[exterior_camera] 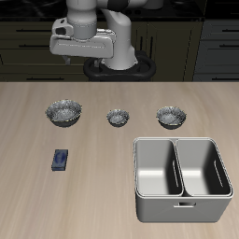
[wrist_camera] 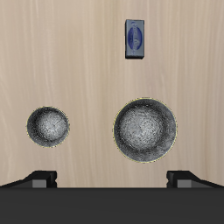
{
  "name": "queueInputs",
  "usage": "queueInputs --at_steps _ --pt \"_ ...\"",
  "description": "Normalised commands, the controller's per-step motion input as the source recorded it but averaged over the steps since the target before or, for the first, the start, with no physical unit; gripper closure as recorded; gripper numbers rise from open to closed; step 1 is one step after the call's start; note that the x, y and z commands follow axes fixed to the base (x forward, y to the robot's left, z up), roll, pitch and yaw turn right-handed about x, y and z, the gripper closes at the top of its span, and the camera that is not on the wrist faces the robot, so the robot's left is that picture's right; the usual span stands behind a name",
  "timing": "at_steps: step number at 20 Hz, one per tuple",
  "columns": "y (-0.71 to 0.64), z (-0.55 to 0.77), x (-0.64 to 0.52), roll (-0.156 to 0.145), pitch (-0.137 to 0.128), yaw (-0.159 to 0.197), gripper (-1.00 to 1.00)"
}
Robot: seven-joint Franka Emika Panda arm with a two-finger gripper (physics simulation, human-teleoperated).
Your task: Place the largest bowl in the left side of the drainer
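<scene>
Standing near the table's front edge, the drainer (exterior_camera: 182, 177) holds nothing in either compartment. The largest bowl (exterior_camera: 64, 113) sits farther back, well apart from it. The gripper (wrist_camera: 112, 178) hangs over that bowl, jaws spread wide, holding nothing.

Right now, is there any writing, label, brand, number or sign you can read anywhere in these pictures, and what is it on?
No text can be read.
The small dark blue box on the table carries a lighter blue oval mark, too small and blurred to read.
The largest bowl, the other two bowls, the drainer and the gripper show no lettering.
</scene>
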Motion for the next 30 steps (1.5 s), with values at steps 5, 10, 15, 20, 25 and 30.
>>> queueInputs --at_steps 5,10,15,20,25,30 --pt "-0.17 -0.09 0.07 0.001 0.015 -0.007 -1.00" --pt "-0.11 -0.10 0.02 0.020 0.000 0.018 -1.00" --pt "-0.07 -0.04 0.01 0.012 0.001 0.008 -1.00" --pt "-0.06 -0.05 0.02 0.008 -0.001 0.011 -1.00" --pt "0.01 -0.12 0.02 0.029 -0.017 0.020 -1.00" --pt "-0.04 -0.16 0.03 0.014 -0.018 -0.003 -1.00"
